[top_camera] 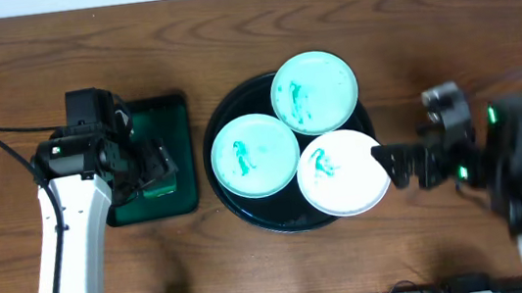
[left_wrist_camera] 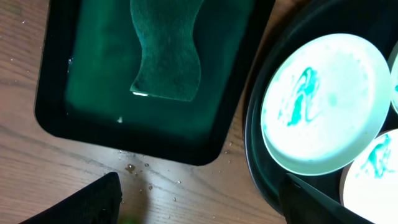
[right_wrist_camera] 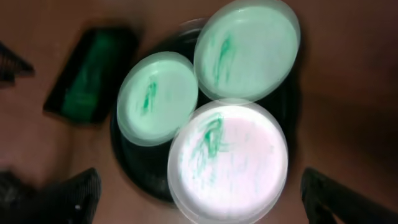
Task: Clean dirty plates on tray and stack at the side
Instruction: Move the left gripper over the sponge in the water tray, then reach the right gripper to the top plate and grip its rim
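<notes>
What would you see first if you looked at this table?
The three pale plates, each smeared with teal in the middle, crowd the black tray at the table's centre. Next comes the green tray to its left, holding a sponge, with the left gripper open by it.

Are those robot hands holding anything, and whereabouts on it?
Nothing is held. The left hand is open over the green sponge tray; the right hand is open near the closest plate.
</notes>
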